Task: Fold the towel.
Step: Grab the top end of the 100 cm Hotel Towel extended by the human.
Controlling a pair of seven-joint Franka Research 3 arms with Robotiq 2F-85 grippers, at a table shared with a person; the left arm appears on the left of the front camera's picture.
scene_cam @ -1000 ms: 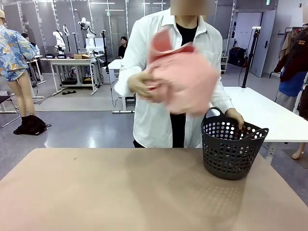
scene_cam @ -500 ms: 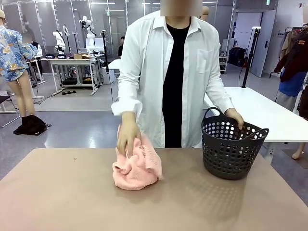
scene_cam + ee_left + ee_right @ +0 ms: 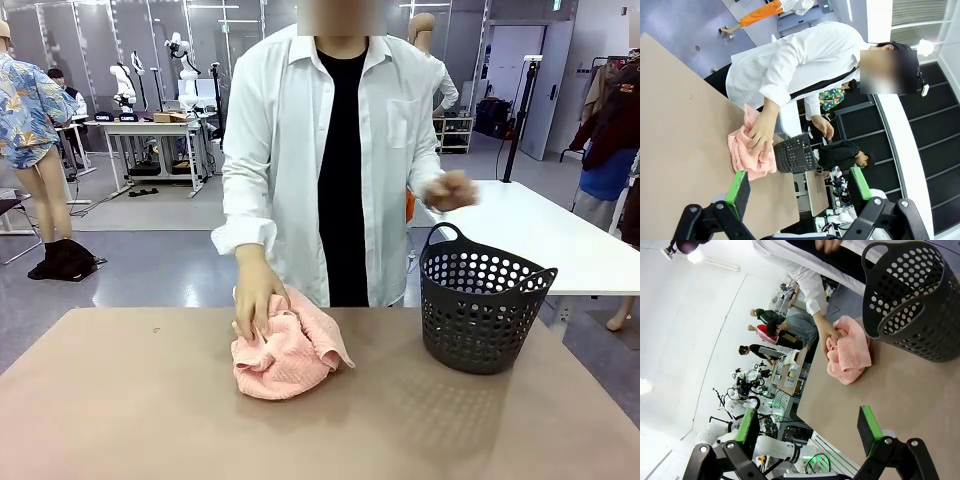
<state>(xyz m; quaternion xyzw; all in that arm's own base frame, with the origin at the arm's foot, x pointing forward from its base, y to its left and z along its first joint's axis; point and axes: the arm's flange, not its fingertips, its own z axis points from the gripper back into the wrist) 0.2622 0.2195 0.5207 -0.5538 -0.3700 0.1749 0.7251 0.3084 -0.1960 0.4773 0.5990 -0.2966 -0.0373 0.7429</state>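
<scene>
My left end effector (image 3: 798,176) hangs wide open, nothing between its green pads. My right end effector (image 3: 808,421) is the same: spread fully, empty. Both sit back on my side of the desk (image 3: 140,420), I reckon to leave the person room. Out ahead and well apart from both, the towel (image 3: 285,352) lies bunched in a loose heap near the desk's far edge, with the person's hand (image 3: 255,303) pressing on top of it. A dark perforated basket (image 3: 486,312) stands near it, toward my right. No fold made yet; I judge it needs spreading flat first.
</scene>
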